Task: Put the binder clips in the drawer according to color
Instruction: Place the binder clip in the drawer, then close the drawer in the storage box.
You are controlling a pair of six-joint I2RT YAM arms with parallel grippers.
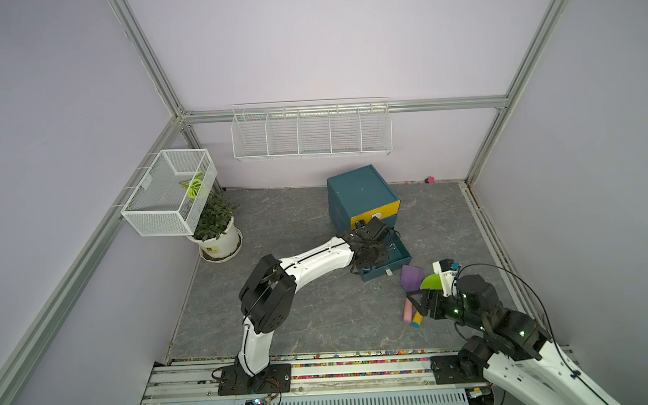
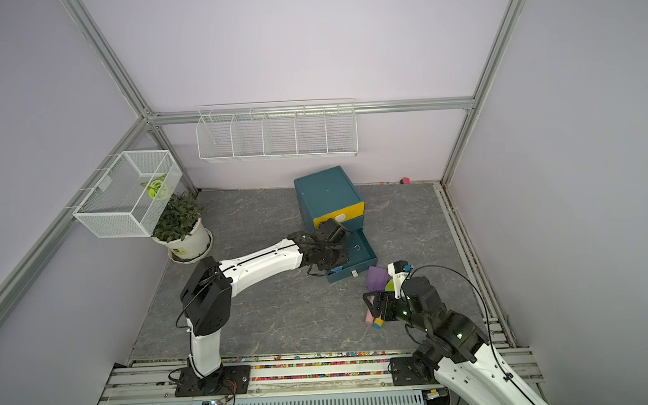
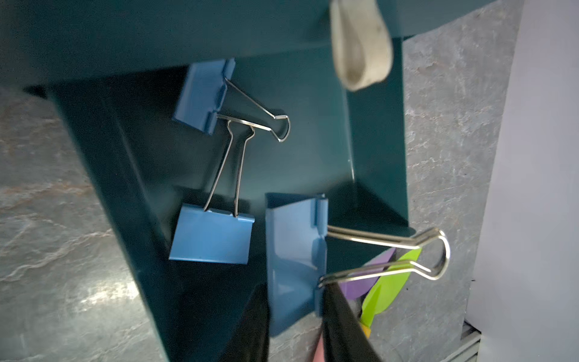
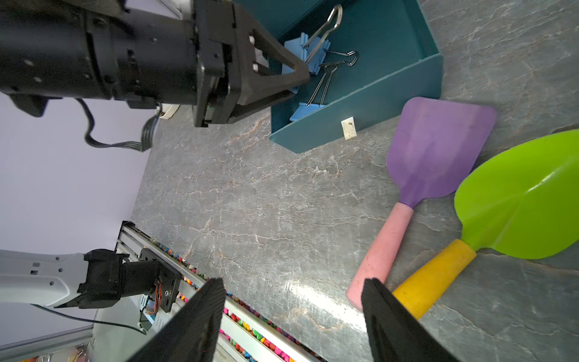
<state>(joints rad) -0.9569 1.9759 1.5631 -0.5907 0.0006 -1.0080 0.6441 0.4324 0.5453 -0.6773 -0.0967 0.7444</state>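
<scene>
The left jaws pinch the body of a blue binder clip (image 3: 294, 244) just above the open bottom drawer (image 4: 376, 94). The drawer is pulled out of the cabinet (image 1: 355, 191), which stands near the back edge of the worktop (image 4: 250, 203). Two blue clips (image 3: 213, 235) (image 3: 203, 94) already lie on the drawer's floor.

The held clip's long axis runs across the drawer. Its body is over the inside, near a front corner. Its silver handles lie roughly level and point at the side wall nearest the right arm, and in the left wrist view the loops appear to reach past that wall's rim.

That overhang is the main risk. If the clip is let go as it sits, the handles could catch on the rim, leaving it propped there or tipped out onto the worktop beside the purple shovel (image 4: 438, 147) and green shovel (image 4: 526, 194). It could also land on the nearer clip and hook its wire handles. How high the clip hangs I cannot tell.

The right jaws are spread and empty, well above the worktop beside the shovel handles.
</scene>
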